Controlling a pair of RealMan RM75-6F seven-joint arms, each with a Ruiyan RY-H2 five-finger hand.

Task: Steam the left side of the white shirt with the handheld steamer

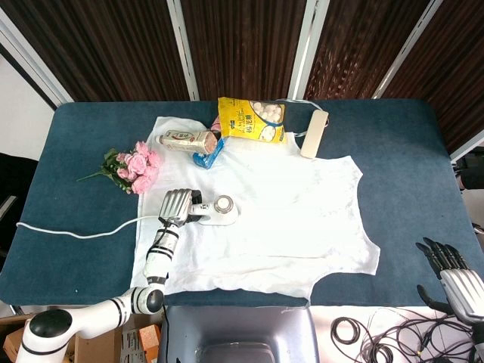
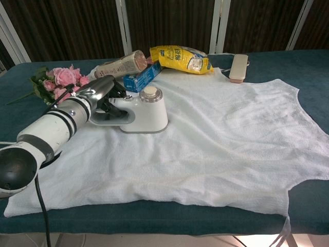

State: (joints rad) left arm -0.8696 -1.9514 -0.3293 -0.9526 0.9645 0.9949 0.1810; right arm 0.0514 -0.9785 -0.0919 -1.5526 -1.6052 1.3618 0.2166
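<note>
The white shirt (image 1: 272,212) (image 2: 216,139) lies spread flat over the blue table (image 1: 393,151). On its left part stands the white handheld steamer (image 1: 218,210) (image 2: 141,110), base flat on the cloth. My left hand (image 1: 175,206) (image 2: 98,92) grips the steamer's handle from the left side, forearm stretching back toward the near edge. My right hand (image 1: 454,276) hangs off the table's near right corner with its fingers spread and nothing in it; the chest view does not show it.
Pink flowers (image 1: 132,166) (image 2: 54,80) lie left of the shirt. A bottle (image 1: 187,139), a blue box (image 1: 209,153), a yellow snack bag (image 1: 251,119) and a beige case (image 1: 314,133) sit along the far edge. The steamer's white cord (image 1: 76,231) trails left.
</note>
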